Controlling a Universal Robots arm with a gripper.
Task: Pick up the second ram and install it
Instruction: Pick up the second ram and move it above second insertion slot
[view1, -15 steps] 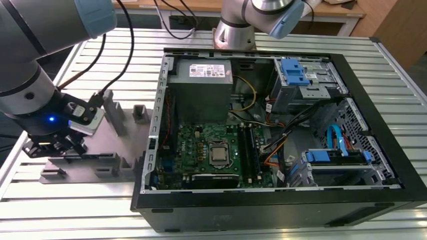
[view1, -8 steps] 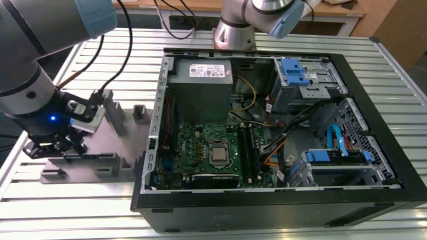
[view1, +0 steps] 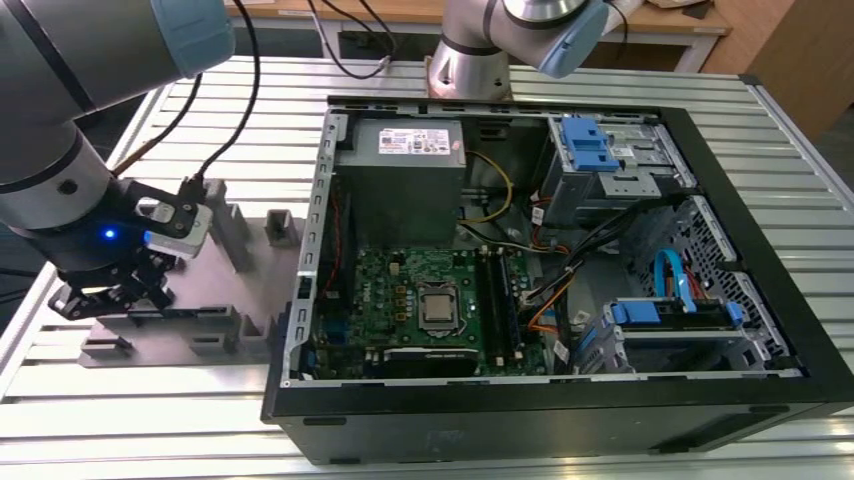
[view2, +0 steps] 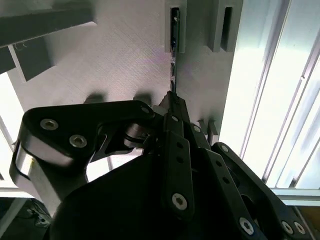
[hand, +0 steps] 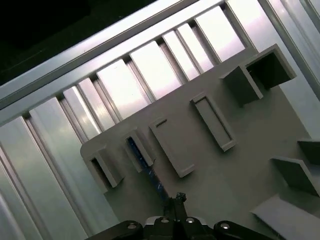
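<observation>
Gripper (view1: 114, 292) is sitting low over the grey fixture plate (view1: 200, 338), which is lying on the slatted metal table (view1: 200, 425) at the exterior view's left, just beside the open computer case (view1: 304, 300). In both wrist views its fingertips are pressing together on the thin edge of the second ram (view2: 173, 75), so the tool is pinching the stick. The second ram is standing on edge on the plate, its far end resting in a narrow slotted post (view2: 175, 47), well apart from the motherboard (view1: 400, 285).
</observation>
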